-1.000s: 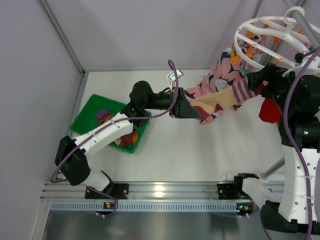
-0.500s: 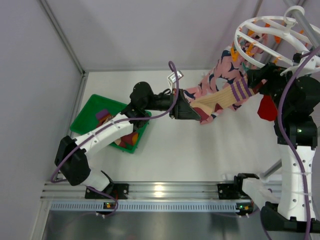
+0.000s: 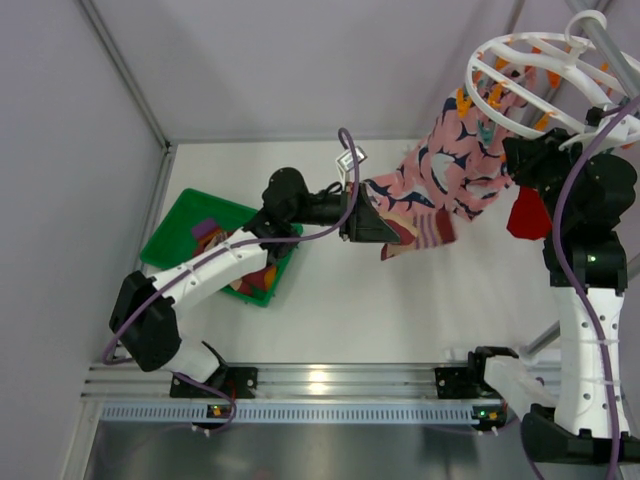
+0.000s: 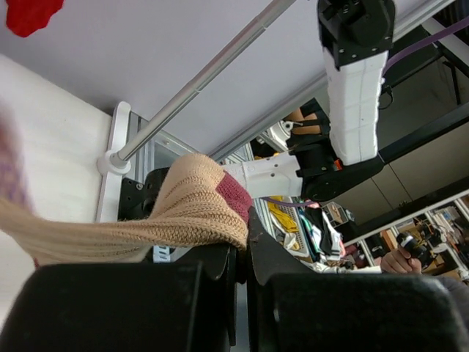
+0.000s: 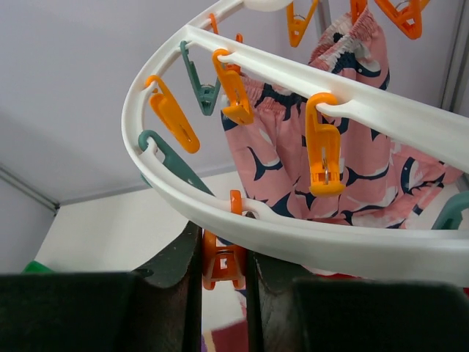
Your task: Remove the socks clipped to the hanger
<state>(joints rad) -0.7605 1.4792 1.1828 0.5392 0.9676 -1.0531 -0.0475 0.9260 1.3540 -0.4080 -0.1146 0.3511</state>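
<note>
The left gripper (image 4: 242, 243) had its two black fingers pressed together on a tan knitted sock with a maroon patch (image 4: 187, 220). The sock was clamped between the tips, and from there it ran away to one side of the fingers, hanging loose. In the view from above, the striped end of this sock lay just ahead of the left fingers, near the lower edge of a large pink cloth with navy and white print (image 5: 344, 169). Whether the two touched could not be told.

The right gripper (image 5: 222, 248) had its fingers closed on an orange plastic clip peg (image 5: 220, 268). The peg hung under the outer ring of the large round white plastic drying hanger (image 5: 308, 238), and this ring passed directly above the fingertips. Further above and ahead of these fingers, other orange and teal pegs (image 5: 201, 88) hung from the rings. The pink cloth hung from the pegs beyond the ring.

A bright red sock (image 3: 525, 215) hung just beside the right gripper, on the side toward its own arm.

Well behind the left fingers, beside the forearm, a green plastic tray (image 3: 178, 228) stood on the white table (image 3: 330, 320). It held some coloured socks (image 3: 208, 232), partly hidden by the arm.
</note>
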